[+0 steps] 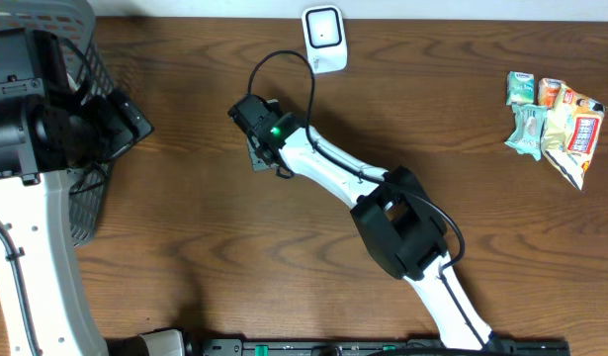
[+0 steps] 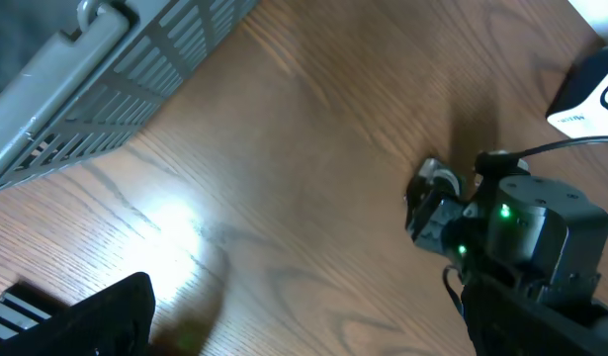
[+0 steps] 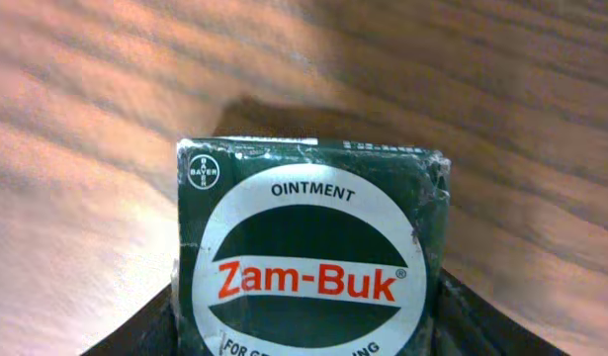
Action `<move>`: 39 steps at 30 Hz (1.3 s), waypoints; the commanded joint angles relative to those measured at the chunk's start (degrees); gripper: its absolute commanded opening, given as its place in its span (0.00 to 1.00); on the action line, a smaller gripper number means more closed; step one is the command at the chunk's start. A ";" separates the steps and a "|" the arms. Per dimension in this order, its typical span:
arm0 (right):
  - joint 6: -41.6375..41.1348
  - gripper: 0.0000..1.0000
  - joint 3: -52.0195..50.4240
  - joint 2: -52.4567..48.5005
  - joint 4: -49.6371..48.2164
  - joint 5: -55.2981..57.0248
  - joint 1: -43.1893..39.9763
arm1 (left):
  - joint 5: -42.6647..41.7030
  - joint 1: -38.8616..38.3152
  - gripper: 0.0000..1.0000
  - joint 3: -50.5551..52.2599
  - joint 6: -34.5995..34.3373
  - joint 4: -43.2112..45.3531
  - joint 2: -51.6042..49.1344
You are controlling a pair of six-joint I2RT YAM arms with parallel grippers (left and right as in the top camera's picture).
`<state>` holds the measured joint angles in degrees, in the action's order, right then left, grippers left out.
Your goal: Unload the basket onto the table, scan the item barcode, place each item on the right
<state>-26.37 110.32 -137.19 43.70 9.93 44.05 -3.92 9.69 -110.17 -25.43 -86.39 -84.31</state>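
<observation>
Green packaging fills the right wrist view: one Zam-Buk ointment box is held label up just over the wooden table. The right gripper is half closed around it, with a finger right at each side, and they pinch it. Judging by that, the task is in its early part. The box is being carried low over the table, no barcode shows on the face in view, and the one white scanner stands well apart at the table's far edge. What is left is to turn the box's barcode toward the scanner. The left gripper hangs wide open and empty beside the one grey basket. Off to the right lies one heap of snack packets, perhaps four, since they overlap.
</observation>
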 commanded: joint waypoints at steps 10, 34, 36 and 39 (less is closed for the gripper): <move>43.76 0.57 -0.50 12.59 21.05 -0.48 -6.12 | 0.37 0.26 0.98 -0.31 0.52 -0.11 0.09; -5.42 0.99 -0.52 12.35 21.66 -12.48 -10.58 | 0.37 0.26 0.98 -0.31 0.52 -0.11 0.09; -17.57 0.99 -1.03 12.11 23.21 -9.97 -10.12 | 0.35 0.26 0.98 -0.31 0.52 -0.11 0.09; -28.22 0.99 -3.54 12.02 21.59 -4.87 -9.01 | 0.37 0.26 0.98 -0.31 0.52 -0.11 0.09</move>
<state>-42.72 108.64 -124.88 65.73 0.49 34.22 -3.95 9.69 -110.17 -25.43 -86.39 -84.31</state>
